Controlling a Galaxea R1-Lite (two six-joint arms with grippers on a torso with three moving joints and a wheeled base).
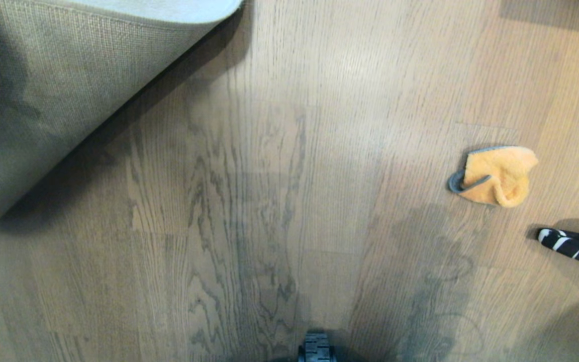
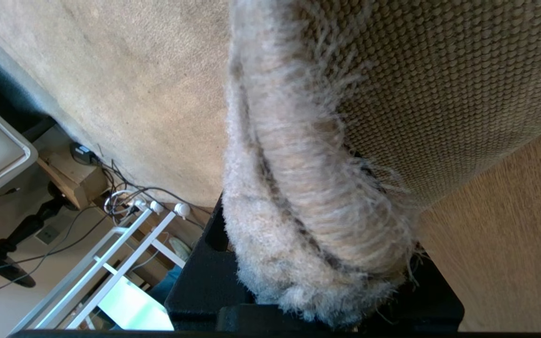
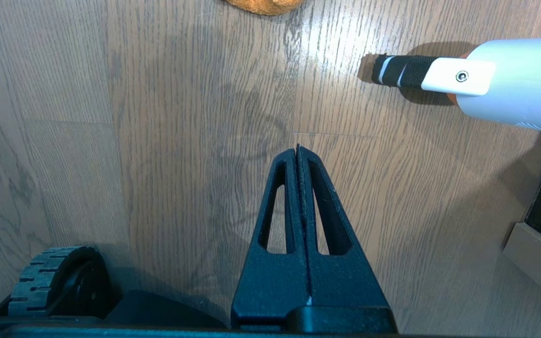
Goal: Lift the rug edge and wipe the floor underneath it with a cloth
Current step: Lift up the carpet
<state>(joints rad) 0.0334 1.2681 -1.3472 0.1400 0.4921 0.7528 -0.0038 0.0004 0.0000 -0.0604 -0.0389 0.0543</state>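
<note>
Lifting step: left tool (image 2: 317, 300) pinching the rug edge (image 2: 308, 225), folded back off the floor (image 1: 279, 201); right tool (image 3: 297, 155) pressed together, idle; next, it must fetch the cloth (image 1: 498, 176) lying well apart.

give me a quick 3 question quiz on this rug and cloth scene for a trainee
1. True or false: the left gripper is clamped on the rug edge, holding it up so the woven backing shows.
2. Where does the cloth lie? A) under the lifted rug B) on the bare floor to the robot's right C) in the right gripper
3. Fill in: the right gripper's fingers are ____ and hold nothing.

Key
1. True
2. B
3. shut
</note>
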